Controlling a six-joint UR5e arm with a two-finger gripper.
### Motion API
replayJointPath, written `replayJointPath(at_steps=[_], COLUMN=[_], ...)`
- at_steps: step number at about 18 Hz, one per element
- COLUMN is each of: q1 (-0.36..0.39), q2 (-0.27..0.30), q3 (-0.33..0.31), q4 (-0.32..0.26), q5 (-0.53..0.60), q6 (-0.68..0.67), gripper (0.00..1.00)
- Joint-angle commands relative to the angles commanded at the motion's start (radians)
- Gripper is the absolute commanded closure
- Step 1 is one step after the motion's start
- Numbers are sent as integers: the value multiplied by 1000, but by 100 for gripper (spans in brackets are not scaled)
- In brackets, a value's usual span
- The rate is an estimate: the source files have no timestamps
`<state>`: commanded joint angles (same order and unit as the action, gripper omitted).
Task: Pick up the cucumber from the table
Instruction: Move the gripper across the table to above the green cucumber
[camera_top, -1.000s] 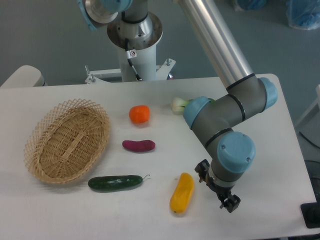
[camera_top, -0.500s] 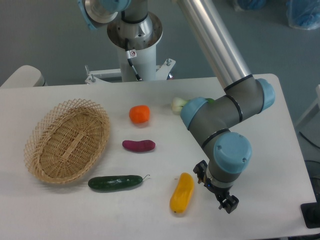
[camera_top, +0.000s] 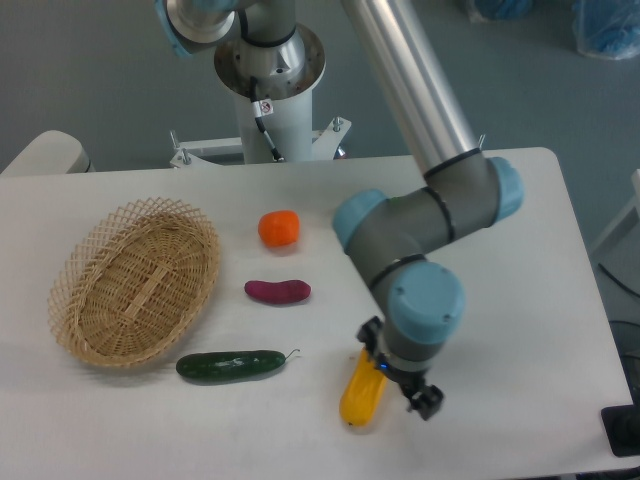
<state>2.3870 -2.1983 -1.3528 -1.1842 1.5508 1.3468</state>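
Looking at the fixed camera view, we see the cucumber (camera_top: 231, 366) lying flat on the white desk (camera_top: 520, 300) at lower centre-left, just below the wicker basket (camera_top: 135, 280). Our claw (camera_top: 398, 382) hangs over the yellow vegetable (camera_top: 362, 398); its fingers are apart.

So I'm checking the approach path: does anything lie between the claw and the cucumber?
Yes. The yellow vegetable lies just beside the claw, on the side toward the cucumber; beyond it, only bare table.
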Motion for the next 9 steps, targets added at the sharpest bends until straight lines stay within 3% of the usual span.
replayJointPath(at_steps=[4, 9], q1=[-61, -129], q2=[38, 42], q3=[-103, -124], q4=[15, 43], q5=[-8, -8], q6=[-53, -86], gripper=[0, 0])
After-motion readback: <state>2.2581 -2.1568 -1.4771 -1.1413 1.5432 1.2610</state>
